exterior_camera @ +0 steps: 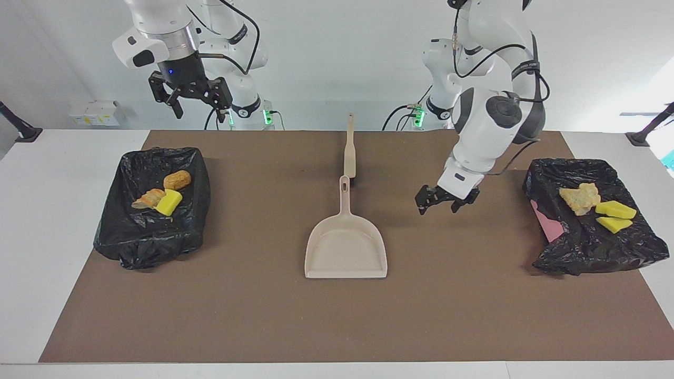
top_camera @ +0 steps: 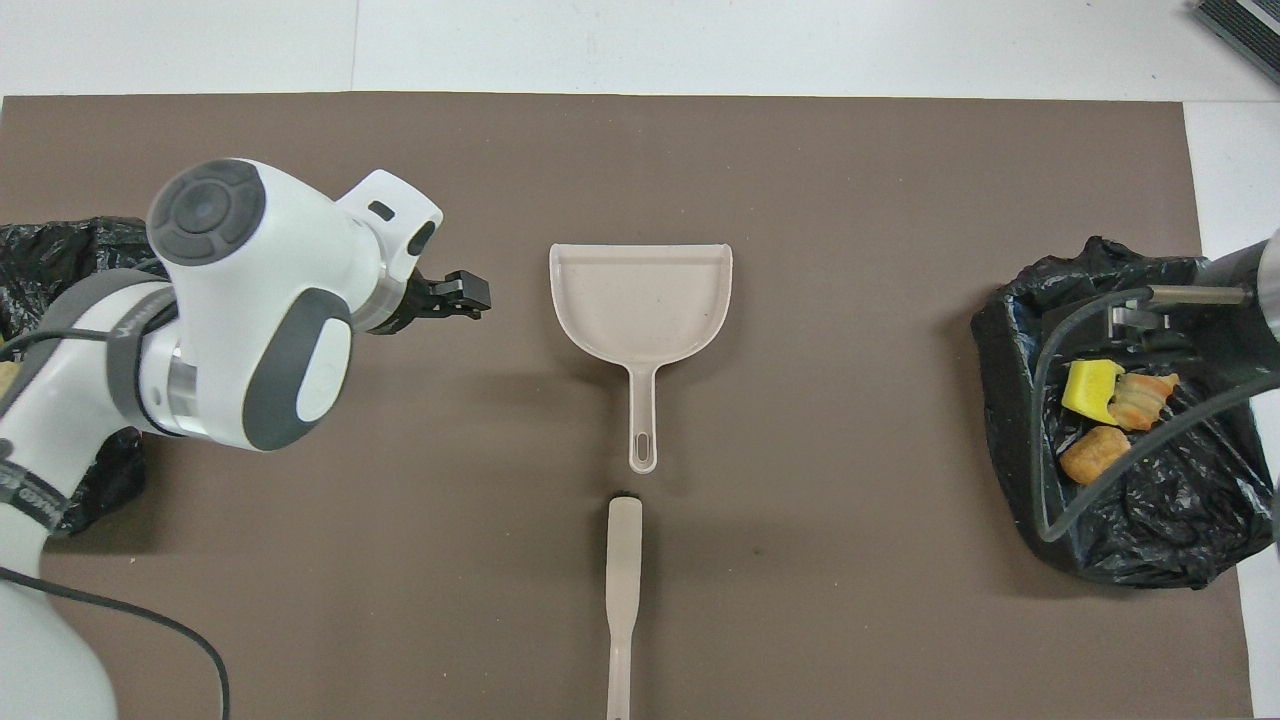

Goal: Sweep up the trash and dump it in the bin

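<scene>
Item 1: brush (exterior_camera: 349,146), beige, lying flat on the brown mat (exterior_camera: 337,316) nearest the robots at mid-desk, handle pointing toward them.

Item 2: dustpan (exterior_camera: 346,247), beige, empty, just past the brush head, handle in line with the brush, mouth facing away from the robots. Judged stiff, light plastic; the slim handle is the natural hold.

Item 3: trash, 6 pieces in sight, none on the mat. 3 lie in the black-lined bin (exterior_camera: 152,231) at the right arm's end: 1 brown roll (exterior_camera: 177,180), 1 sliced tan piece (exterior_camera: 148,199), 1 yellow chunk (exterior_camera: 168,202). 3 lie in the black-lined bin (exterior_camera: 595,247) at the left arm's end: 1 tan crumbly piece (exterior_camera: 580,198), 2 yellow wedges (exterior_camera: 614,216). All judged light and soft, likely to slide or tumble under a push; a gentle pinch across the middle would suit.

Item 4: left gripper (exterior_camera: 439,201), fingers spread, empty, low over bare mat between dustpan and its bin.

Item 5: right gripper (exterior_camera: 189,95), spread, empty, raised over its bin's robot-side edge; this arm waits.

Open room: wide bare mat farther out than the dustpan and between it and each bin. Slack, crumpled liner edges may snag.
</scene>
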Controlling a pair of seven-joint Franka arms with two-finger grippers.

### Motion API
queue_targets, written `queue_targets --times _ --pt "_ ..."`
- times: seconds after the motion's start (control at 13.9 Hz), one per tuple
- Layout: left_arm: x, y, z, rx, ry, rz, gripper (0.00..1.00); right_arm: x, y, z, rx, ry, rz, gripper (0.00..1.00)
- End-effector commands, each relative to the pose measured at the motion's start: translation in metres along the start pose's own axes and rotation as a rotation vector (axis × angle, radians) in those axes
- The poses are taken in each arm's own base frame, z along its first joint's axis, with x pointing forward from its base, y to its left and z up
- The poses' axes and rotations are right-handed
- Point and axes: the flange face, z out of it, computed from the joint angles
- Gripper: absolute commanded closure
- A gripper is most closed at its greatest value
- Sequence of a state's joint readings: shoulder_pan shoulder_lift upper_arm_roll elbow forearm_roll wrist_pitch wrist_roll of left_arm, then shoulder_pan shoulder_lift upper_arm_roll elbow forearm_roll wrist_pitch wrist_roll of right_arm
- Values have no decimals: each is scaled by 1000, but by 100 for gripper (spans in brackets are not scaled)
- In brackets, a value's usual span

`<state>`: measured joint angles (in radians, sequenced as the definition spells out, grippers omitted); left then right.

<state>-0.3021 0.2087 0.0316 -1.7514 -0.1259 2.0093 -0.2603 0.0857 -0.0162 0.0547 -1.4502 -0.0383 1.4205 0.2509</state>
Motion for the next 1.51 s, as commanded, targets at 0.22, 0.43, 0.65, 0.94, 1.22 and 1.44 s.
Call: queue_targets --times 0.22,0.43,0.65,0.94,1.22,1.44 --pt "12 -94 -50 -1 -29 88 0 -4 3 -2 16 -9 -29 0" --pt "13 -150 -66 -2 -24 102 0 -3 7 -2 16 -8 -21 0" --pt "5 -170 -91 69 -21 100 0 -1 17 -2 16 -7 -3 0" --pt "-20 -160 -135 85 -2 143 0 1 25 -2 14 -7 13 0" --pt "-35 -159 -161 95 2 203 0 2 25 -2 16 -1 15 0" --pt "-52 -156 -177 99 -40 198 0 2 27 -1 15 -4 18 0"
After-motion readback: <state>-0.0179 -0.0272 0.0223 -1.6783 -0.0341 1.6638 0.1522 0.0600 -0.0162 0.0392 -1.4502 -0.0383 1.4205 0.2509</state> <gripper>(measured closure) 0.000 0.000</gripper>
